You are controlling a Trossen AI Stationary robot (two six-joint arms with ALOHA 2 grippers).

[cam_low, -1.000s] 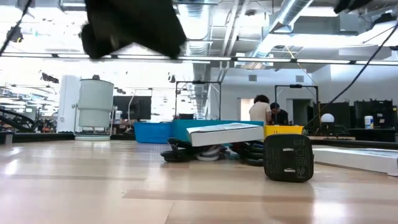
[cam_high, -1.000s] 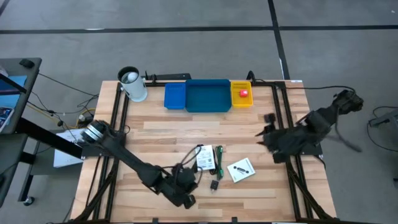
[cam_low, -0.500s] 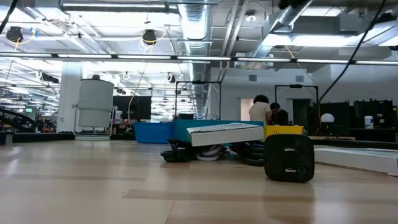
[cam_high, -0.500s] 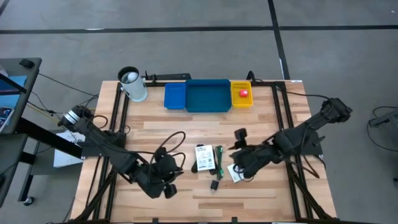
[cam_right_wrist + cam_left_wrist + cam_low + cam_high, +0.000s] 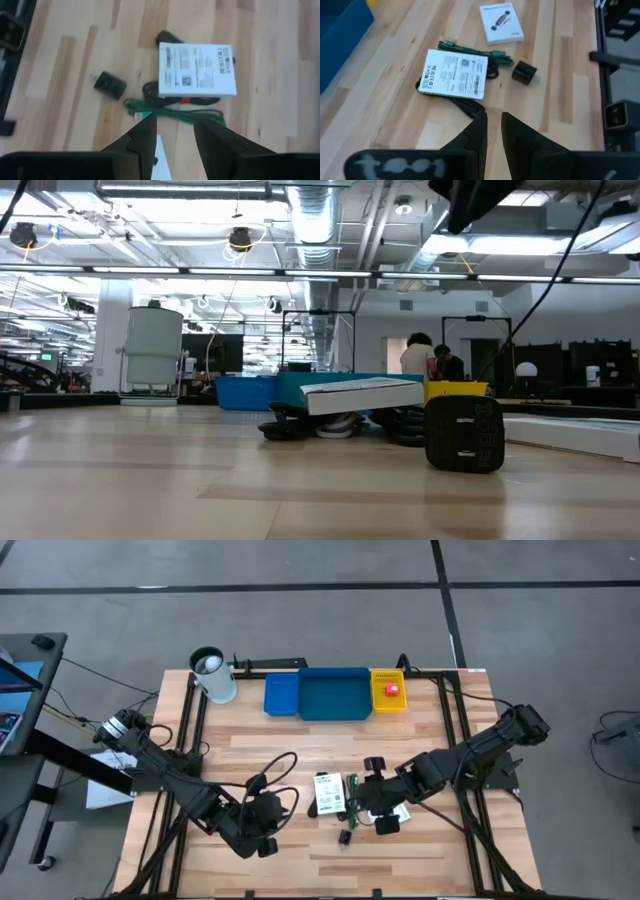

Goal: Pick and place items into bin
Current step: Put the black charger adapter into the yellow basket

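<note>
The right hand (image 5: 372, 808) hangs well above the middle of the wooden counter (image 5: 250, 750), its two fingers (image 5: 145, 137) parted with nothing between them, above the green cable (image 5: 172, 111). That cable lies beside a white printed packet (image 5: 197, 70), which rests on top of black cables (image 5: 462, 105). A small black plug (image 5: 111, 84) sits just beside the pile, apart from it. A second white packet (image 5: 501, 23) lies near the plug on the counter's right half.

The left hand (image 5: 262, 830) waits over the front left of the counter, its fingers (image 5: 479, 135) nearly closed on nothing.

At the back edge stand the trays: a wide blue tray (image 5: 334, 695), a small blue tray (image 5: 281, 695) touching its left side, and a small yellow tray (image 5: 388, 700) on its right holding a red block (image 5: 391, 690). A white cup (image 5: 213, 676) stands to their left.
</note>
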